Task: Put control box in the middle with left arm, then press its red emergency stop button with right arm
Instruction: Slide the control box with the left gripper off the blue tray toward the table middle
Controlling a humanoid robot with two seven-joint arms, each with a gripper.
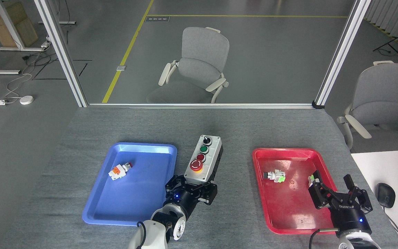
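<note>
Even, bright overhead light fills a sharp picture, with soft faint shadows on the table, pale glare along the far rim of the blue tray, and no noticeable blur.

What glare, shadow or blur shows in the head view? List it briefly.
Head view: overhead light leaves a pale sheen along the blue tray's far rim; the control box, held by the left gripper, casts only a soft shadow on the grey cloth; the whole frame is sharp, with no motion blur.
</note>
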